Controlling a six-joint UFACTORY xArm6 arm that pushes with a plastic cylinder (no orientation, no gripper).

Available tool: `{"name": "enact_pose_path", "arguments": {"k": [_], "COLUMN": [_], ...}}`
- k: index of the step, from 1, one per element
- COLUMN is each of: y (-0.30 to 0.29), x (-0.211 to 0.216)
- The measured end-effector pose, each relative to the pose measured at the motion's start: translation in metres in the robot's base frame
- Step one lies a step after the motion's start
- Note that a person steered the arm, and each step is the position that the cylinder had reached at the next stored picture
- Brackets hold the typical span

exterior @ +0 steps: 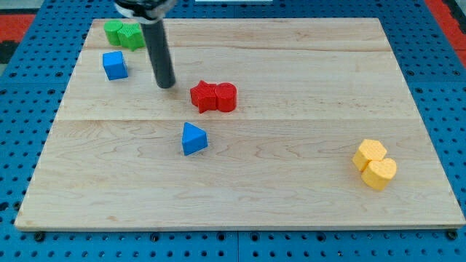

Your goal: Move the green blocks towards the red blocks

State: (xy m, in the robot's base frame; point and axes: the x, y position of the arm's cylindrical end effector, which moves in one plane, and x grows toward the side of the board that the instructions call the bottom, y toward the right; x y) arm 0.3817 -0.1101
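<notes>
Two green blocks (122, 33) sit touching each other at the view's top left corner of the wooden board; they are a cylinder and a star-like block. Two red blocks sit side by side near the board's middle: a red star-like block (204, 96) and a red cylinder (226, 97). My tip (166, 85) rests on the board, left of the red blocks and below-right of the green blocks, touching neither. The rod rises towards the view's top.
A blue cube (114, 65) lies left of my tip, below the green blocks. A blue triangular block (193, 139) lies below the red ones. Two yellow blocks (375, 164) sit at the view's right. The board (306, 204) lies on a blue pegboard.
</notes>
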Motion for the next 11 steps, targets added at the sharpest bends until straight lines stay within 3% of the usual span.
{"name": "enact_pose_path", "arguments": {"k": [1, 2, 3, 4, 6, 7, 8, 9, 10, 11], "y": [-0.135, -0.193, -0.17, -0.168, 0.014, 0.023, -0.007, -0.027, -0.074, -0.072], "x": [-0.008, -0.053, -0.132, -0.168, -0.13, -0.099, -0.068, -0.01, -0.015, -0.02]}}
